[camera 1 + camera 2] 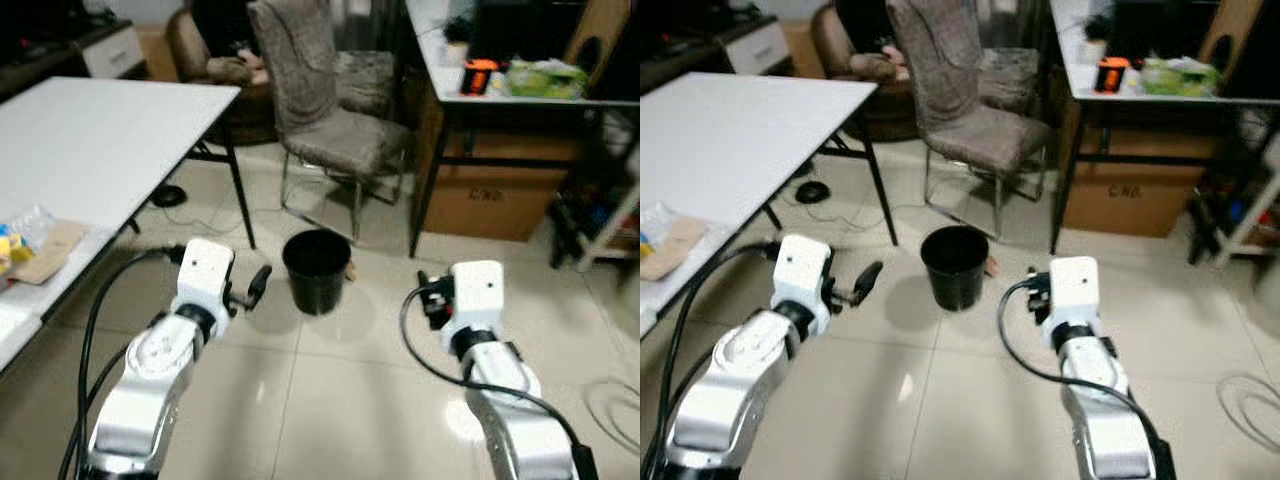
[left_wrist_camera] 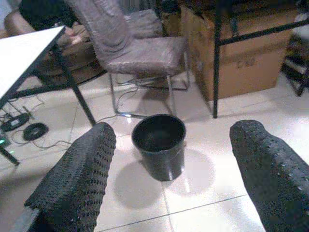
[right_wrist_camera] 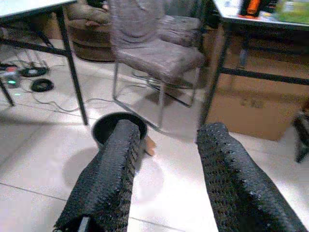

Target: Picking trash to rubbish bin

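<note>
A round black plastic rubbish bin (image 1: 317,270) stands on pale glossy floor tiles (image 1: 330,400), between the two raised arms. The left gripper (image 2: 169,174) and the right gripper (image 3: 166,179) both hover above the floor with fingers spread and empty. Just behind the bin stands a grey fabric chair with metal legs (image 1: 330,110). A small tan scrap (image 3: 150,145) lies a little behind the bin. A white table (image 1: 90,140) holding crumpled wrappers (image 1: 35,240) stands left; a cardboard box (image 1: 500,195) sits under a black-framed desk (image 1: 520,100) on the right.

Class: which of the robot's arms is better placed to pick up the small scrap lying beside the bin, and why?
Right. The scrap lies on the black bin's right side, nearer the open right gripper; the left gripper would have to reach past the bin.
</note>
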Available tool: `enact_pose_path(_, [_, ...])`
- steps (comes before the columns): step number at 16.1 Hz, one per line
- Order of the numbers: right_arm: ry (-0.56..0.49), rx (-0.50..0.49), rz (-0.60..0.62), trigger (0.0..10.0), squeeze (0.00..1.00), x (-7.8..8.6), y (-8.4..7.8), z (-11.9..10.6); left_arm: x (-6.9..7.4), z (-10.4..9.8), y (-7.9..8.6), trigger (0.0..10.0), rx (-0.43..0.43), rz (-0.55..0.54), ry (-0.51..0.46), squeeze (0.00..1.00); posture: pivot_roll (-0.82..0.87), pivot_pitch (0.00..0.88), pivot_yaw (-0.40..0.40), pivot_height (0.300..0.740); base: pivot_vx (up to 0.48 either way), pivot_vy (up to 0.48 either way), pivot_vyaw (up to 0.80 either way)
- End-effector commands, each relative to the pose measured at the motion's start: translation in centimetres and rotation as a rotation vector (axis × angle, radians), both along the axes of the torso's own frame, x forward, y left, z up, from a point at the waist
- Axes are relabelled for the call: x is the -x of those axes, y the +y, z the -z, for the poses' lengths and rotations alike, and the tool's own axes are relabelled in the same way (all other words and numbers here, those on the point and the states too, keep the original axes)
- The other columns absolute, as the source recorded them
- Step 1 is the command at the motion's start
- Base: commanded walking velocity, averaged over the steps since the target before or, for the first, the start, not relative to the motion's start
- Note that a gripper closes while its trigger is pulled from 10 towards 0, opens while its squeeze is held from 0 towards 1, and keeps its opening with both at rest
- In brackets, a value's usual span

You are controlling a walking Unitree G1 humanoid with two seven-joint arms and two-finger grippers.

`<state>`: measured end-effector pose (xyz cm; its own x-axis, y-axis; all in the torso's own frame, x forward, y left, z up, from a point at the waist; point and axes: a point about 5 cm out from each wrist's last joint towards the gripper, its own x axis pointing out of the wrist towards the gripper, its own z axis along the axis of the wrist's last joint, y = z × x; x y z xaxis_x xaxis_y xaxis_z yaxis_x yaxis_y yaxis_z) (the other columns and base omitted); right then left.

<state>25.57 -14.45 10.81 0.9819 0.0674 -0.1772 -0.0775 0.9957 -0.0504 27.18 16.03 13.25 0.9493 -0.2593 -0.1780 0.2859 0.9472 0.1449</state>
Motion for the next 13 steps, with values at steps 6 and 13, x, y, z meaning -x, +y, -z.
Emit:
enact_pose_path(6, [-0.018, 0.110, 0.024, 10.0, 0.00, -1.26, 0.32, 0.09, -0.21, -0.04, 0.65, 10.0, -0.005, -0.035, -0.009, 0.00, -0.04, 0.000, 0.008, 0.740, -0.256, 0.000, 0.00])
enact_pose_path(13, [-0.058, 0.077, -0.083, 10.0, 0.00, -1.42, 1.26, -0.77, 0.22, -0.89, 1.28, 10.0, -0.007, -0.087, -0.079, 0.00, -0.02, 0.000, -0.003, 0.740, -0.146, 0.000, 0.11])
